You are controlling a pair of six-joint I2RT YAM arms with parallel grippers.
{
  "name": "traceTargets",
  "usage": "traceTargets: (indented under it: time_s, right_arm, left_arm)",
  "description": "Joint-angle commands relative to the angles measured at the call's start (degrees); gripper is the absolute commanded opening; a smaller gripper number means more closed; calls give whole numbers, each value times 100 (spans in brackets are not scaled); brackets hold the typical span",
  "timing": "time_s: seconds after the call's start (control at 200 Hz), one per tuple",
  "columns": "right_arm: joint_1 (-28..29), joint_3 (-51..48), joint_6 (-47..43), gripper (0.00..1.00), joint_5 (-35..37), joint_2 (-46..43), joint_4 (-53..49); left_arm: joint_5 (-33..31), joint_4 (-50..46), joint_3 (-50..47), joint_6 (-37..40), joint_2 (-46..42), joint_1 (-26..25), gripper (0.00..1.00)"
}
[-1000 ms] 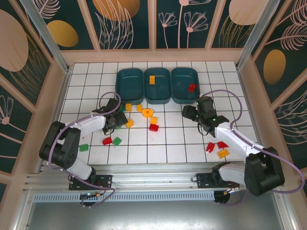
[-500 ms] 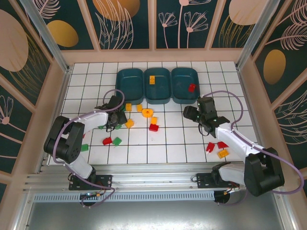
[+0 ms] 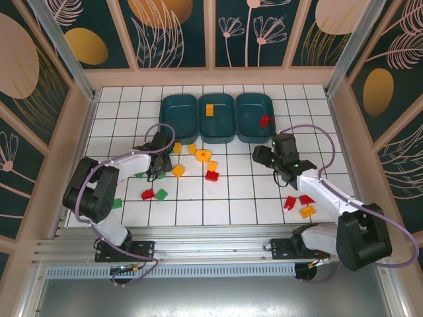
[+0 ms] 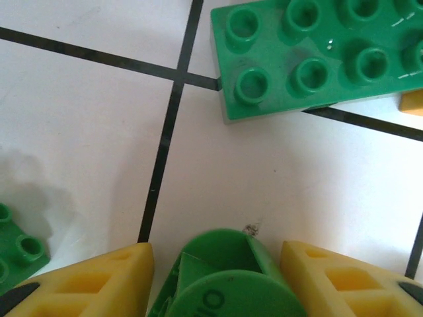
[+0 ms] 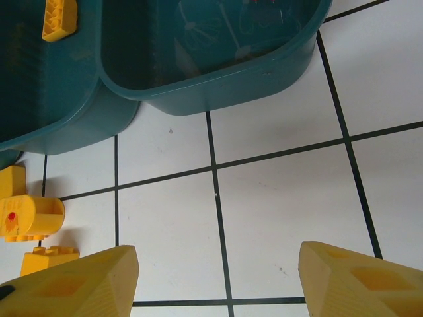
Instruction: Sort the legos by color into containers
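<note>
White-tiled tabletop [image 3: 264,198] is strewn with legos [image 3: 211,176]. A round green lego [image 4: 228,287] is bracketed by the left gripper [image 4: 217,264], though whether it is clamped cannot be told; the right gripper [image 5: 218,264] is spread wide, empty.

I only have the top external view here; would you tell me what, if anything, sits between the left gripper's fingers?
Observer: A round green piece sits between the yellow fingers of the left gripper. They flank it closely, but I cannot tell whether they pinch it.
Operator: Thank you. Is the right gripper carrying anything?
Observer: No. The right gripper stands open with nothing in it, over white tile, just short of the right-hand bin.
</note>
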Motion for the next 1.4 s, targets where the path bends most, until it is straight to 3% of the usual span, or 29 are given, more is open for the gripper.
traceTargets:
  time_s: [0.0, 0.24, 0.4, 0.646, 0.746, 0.881, 1.066, 1.161, 1.391]
  right_arm:
    - [-22, 199, 73, 65, -25, 29, 90]
    - [-26, 219, -25, 65, 26, -26, -21]
    - [-269, 385, 58, 65, 420, 9, -542]
    - [-1209, 265, 174, 67, 184, -161, -1045]
    - [-1312, 289, -36, 71, 132, -259, -1347]
    - [-1283, 248, -112, 74, -24, -463, -1729]
    - [-1307, 197, 407, 85, 318, -796, -2211]
    - [-1438, 172, 795, 85, 177, -675, -2317]
    - [-1471, -73, 1545, 82, 324, -607, -2941]
  left_arm:
    - [-259, -266, 183, 137, -332, -22, 34]
    - [-181, -502, 1346, 250, -664, -22, 30]
    - [36, -380, 2626, 365, 352, -22, 30]
    - [163, -522, 4608, 544, 2407, -18, 37]
    - [160, -640, 5236, 698, 2897, -13, 46]
    - [310, -688, 5683, 845, 3017, -4, 76]
    - [589, -58, 4739, 815, 1867, -12, 93]
    - [867, 733, 3429, 605, 707, -11, 98]
    - [1727, 1927, 209, -177, -1696, -10, 98]
